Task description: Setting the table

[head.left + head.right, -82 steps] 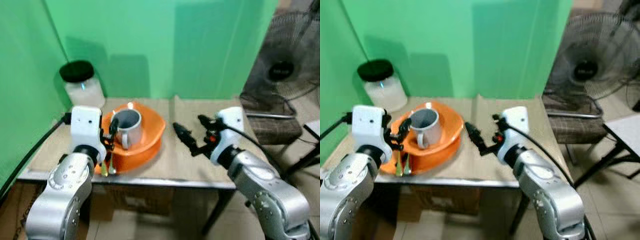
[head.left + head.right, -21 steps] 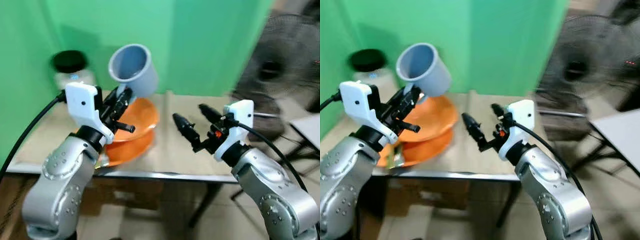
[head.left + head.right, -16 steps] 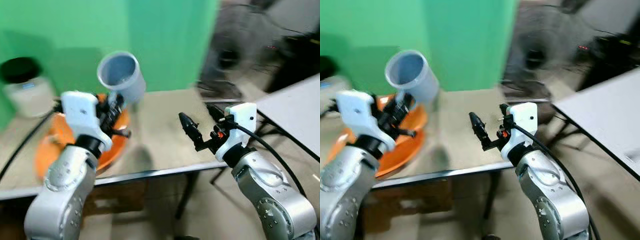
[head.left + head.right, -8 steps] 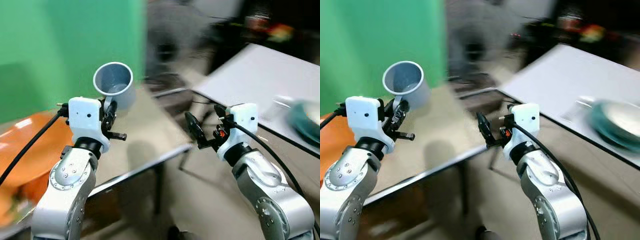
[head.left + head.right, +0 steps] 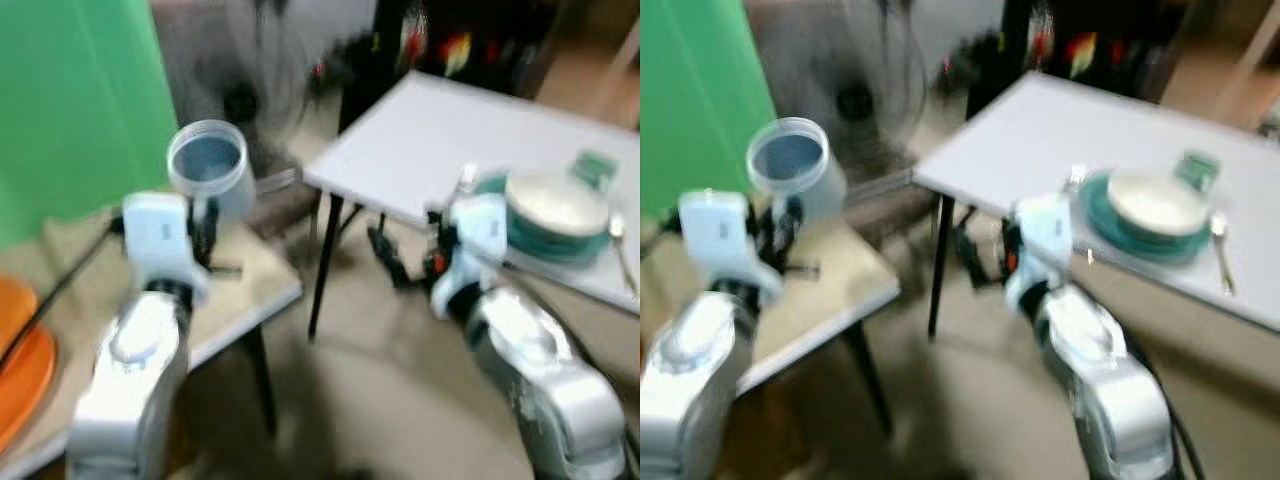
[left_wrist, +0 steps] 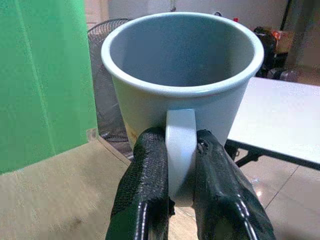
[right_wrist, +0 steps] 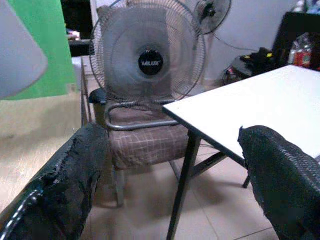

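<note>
I am carrying the mug (image 6: 182,75), its handle pinched in my left claw (image 6: 182,200), toward the white tabletop (image 5: 1200,150); next I must set it beside the plate (image 5: 1145,235), my right claw (image 7: 170,180) wide and empty.

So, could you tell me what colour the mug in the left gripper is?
The mug is pale grey-blue, clearest in the left wrist view.

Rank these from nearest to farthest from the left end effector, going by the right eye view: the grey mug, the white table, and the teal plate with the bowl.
1. Grey mug: handle clamped in the left end effector, over the tan table's corner.
2. White table: across the floor gap, toward the robot's right.
3. Teal plate: far side, on that white table, under the white bowl.
</note>
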Controlling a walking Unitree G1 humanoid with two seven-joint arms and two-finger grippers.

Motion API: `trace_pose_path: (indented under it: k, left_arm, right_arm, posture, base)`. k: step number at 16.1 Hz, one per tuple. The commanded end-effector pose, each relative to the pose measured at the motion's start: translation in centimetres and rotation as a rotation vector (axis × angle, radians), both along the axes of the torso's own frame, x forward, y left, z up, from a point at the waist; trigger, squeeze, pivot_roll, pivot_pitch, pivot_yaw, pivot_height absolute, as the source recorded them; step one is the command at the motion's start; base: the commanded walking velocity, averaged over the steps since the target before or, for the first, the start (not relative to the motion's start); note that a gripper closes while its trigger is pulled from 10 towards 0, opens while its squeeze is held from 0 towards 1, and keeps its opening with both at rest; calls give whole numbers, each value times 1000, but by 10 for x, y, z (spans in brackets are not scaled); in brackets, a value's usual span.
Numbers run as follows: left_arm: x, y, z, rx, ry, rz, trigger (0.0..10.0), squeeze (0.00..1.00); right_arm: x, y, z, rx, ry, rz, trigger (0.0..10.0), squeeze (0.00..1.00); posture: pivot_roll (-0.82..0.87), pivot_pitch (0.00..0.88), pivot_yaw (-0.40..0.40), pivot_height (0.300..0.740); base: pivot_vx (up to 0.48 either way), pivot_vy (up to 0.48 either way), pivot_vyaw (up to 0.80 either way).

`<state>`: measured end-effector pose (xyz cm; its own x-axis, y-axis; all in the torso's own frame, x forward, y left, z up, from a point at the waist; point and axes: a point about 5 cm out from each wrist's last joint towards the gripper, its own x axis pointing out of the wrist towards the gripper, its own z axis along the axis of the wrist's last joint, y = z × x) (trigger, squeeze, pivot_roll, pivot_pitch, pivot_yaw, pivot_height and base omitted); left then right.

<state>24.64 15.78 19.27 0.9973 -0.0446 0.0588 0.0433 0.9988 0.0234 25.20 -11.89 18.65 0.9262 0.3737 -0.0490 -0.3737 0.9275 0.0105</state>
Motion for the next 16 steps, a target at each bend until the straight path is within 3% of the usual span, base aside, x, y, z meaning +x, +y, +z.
trace_pose_path:
  k: [1, 4, 11, 16]
  left_arm:
    - [1, -4, 3, -1, -17, -10, 10000, 0]
    - [4, -3, 5, -5, -18, -8, 10000, 0]
    - [7, -4, 7, -3, -15, -22, 10000, 0]
    - [10, -4, 16, 4, -40, -37, 10000, 0]
  right_arm:
    - [2, 0, 0, -11, 11, 14, 10000, 0]
    - [1, 0, -1, -11, 18, 17, 10000, 0]
    - [0, -2, -1, 14, 19, -19, 10000, 0]
    - [-2, -3, 6, 61, -20, -39, 10000, 0]
  posture:
    - [-92, 0, -12, 740]
    - [-93, 8, -6, 740]
    - [-91, 21, 2, 740]
    - [-89, 26, 5, 740]
  base:
    - [0, 0, 0]
    - [0, -104, 0]
    - [0, -436, 0]
    - [0, -453, -685]
